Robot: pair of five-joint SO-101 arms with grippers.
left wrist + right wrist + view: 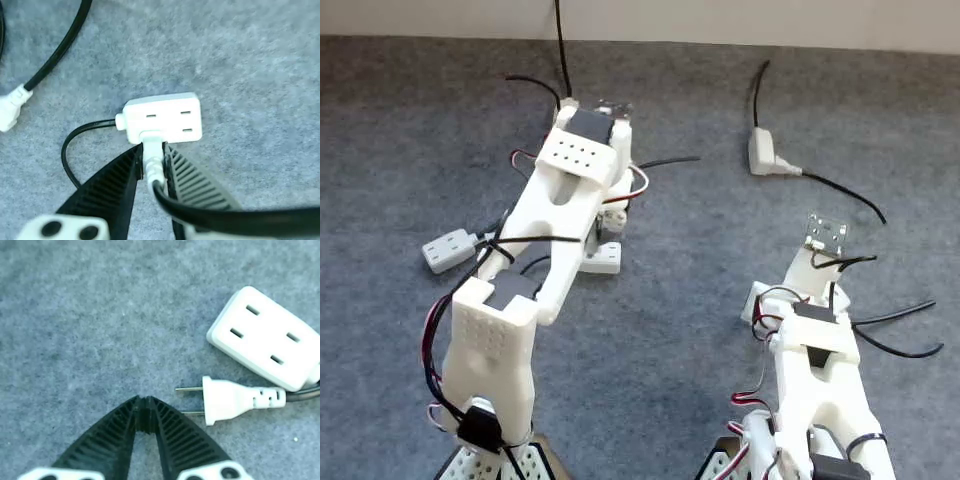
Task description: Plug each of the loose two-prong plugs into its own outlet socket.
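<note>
The grey felt-like counter [700, 260] carries all the things. My white left arm [570, 190] stretches far over the left half of it. My white right arm [820, 360] stands at the near right.

Under my left arm lies a white rectangular outlet block [162, 117], with a thin black cable [75, 145] going out from one end. A second white outlet block [450, 250] lies on the counter to the left of this arm. A third white outlet block [265, 337] lies beside my right arm, with its slots facing up.

My left claw [152, 159] is clamped on a white two-prong plug [152, 145], with one black ribbed finger on each side of it. The front of this plug is over the slotted top of the first block. I see no prongs there, but it is not pushed in.

My right claw [145, 407] is pressed together and has nothing between its fingers. It is low over the bare counter. Near its tip, but apart from it, a loose white two-prong plug [230, 400] lies flat just beside the third block. Both of its metal prongs are bare.

Another white plug [765, 153] at the far right is plugged into another white outlet block, well apart from both arms.
</note>
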